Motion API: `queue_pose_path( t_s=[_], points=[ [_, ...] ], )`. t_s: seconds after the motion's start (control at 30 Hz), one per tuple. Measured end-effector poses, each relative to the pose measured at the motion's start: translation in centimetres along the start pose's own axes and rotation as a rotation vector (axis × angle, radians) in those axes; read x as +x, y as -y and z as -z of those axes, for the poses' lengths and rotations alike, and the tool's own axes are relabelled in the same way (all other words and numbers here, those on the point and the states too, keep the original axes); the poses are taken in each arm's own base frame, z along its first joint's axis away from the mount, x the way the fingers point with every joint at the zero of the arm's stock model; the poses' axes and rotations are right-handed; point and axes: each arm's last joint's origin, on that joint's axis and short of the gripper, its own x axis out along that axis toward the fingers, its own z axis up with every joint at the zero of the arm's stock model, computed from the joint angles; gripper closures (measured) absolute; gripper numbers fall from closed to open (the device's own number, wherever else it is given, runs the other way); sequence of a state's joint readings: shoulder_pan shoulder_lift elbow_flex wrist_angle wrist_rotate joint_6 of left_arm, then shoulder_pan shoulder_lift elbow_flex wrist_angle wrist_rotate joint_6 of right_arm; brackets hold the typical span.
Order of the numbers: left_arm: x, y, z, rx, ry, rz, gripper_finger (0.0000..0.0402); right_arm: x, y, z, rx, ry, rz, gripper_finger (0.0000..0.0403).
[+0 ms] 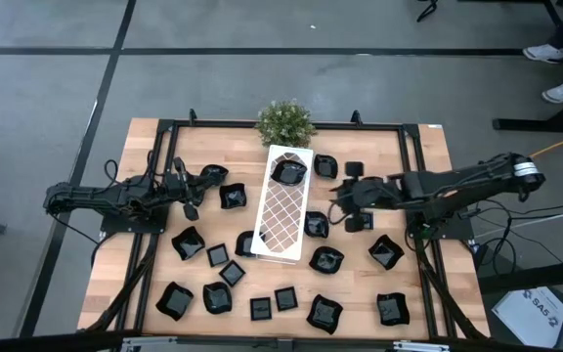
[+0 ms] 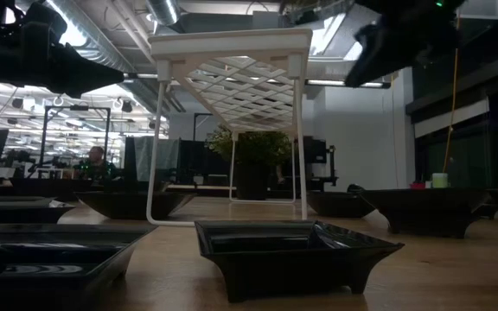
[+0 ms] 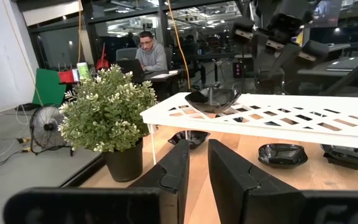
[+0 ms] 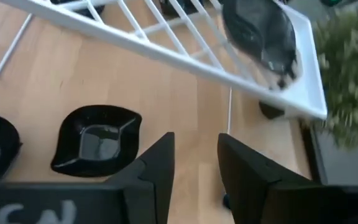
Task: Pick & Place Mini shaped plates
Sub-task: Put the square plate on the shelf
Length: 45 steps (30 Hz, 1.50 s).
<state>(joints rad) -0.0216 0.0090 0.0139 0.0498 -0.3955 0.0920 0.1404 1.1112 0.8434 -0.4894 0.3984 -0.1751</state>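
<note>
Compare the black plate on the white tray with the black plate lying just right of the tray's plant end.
The plate on the tray sits raised on the white tray, near its plant end; the plate beside it rests on the wooden table. In the right wrist view, the tray plate looks rounded and bowl-like, while the table plate has a wavy rim around a squarish well. Both are small, glossy, black and empty.

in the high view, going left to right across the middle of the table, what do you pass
left claw → wavy black dish → white lattice tray → small dish right of the tray → right claw
</note>
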Motion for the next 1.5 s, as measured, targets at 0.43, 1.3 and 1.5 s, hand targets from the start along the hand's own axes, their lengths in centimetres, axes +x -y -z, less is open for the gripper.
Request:
queue_pose_path(
  t_s=[0.43,1.3,1.5],
  points=[
    [0.0,0.0,0.0,0.0,0.0,0.0,0.0348,-0.4,-0.4,2.9,0.136,0.017,0.0,0.0281],
    [0.0,0.0,0.0,0.0,0.0,0.0,0.0346,-0.2,-0.8,2.5,0.116,0.043,-0.123,0.0281],
    [0.0,0.0,0.0,0.0,0.0,0.0,0.0349,-0.4,-0.6,1.9,0.196,-0.134,-0.151,0.0281]
  ],
)
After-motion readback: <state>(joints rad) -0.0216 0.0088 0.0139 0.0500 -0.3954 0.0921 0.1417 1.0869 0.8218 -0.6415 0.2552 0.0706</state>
